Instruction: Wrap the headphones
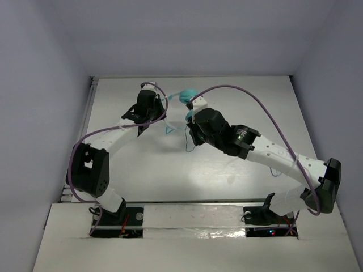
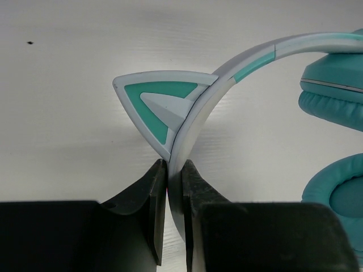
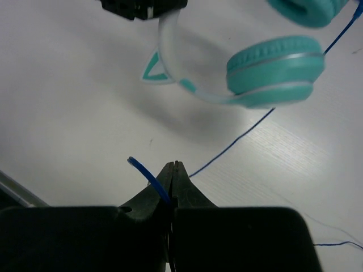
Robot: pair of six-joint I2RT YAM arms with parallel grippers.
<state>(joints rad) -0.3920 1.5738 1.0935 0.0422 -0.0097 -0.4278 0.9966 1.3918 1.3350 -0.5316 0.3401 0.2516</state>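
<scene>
the left fingers [image 2: 142, 218] are clamping the headphones [image 1: 188, 96] by the headband [image 2: 195, 122], upper centre of the overhead frame; the right fingers [image 3: 190, 198] are pinching the cord [image 3: 232, 144], which hangs slack and isn't wound yet.

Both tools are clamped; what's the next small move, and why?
Probably swing the right tool, pinching the dark-blue cord, around the headband for a first loop: the left tool grips the headphones by that headband, and the cord trails unwound.
</scene>
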